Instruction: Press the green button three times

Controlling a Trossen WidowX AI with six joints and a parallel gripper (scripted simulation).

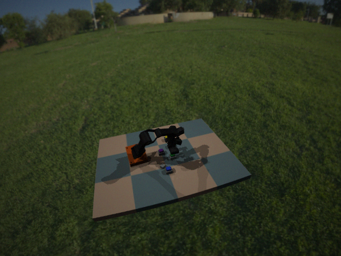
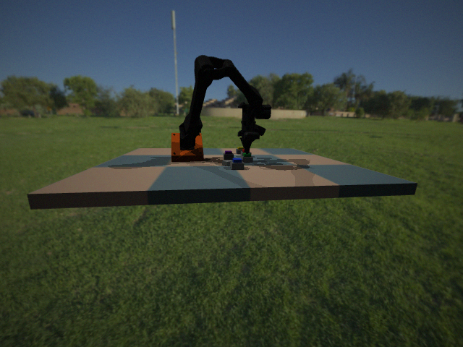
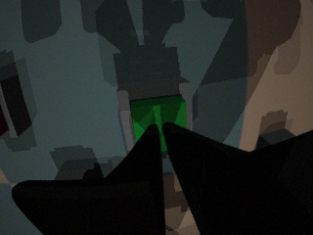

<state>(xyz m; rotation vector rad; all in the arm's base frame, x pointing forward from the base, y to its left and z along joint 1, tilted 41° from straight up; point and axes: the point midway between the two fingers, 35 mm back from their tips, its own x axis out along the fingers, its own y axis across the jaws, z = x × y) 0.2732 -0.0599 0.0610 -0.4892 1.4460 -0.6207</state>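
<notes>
We see a black robot arm bent over a checkered worktop (image 2: pixel 112 186) set on grass, its tool (image 3: pixel 160 132) pointing straight down with the fingers drawn together and nothing between them. The green button (image 3: pixel 156 117) sits right under the fingertips; in the wrist view they overlap its near edge, at about 6 o'clock on the cap. From the side, the tool (image 2: pixel 247 147) appears to be touching or just above the green button (image 2: pixel 246 154); we cannot tell whether it is pressed down.

Other small things crowd close by: a purple button (image 1: pixel 161 151) at about 9 o'clock from the green one, a blue button (image 1: pixel 168 168) near 6 o'clock, and a yellow one (image 1: pixel 165 136) behind the arm.

We judge the main risk to be an off-centre push: the tips could slide off the cap's near edge and fail to bottom it out. Drifting sideways while lifting could bump a neighbour.
</notes>
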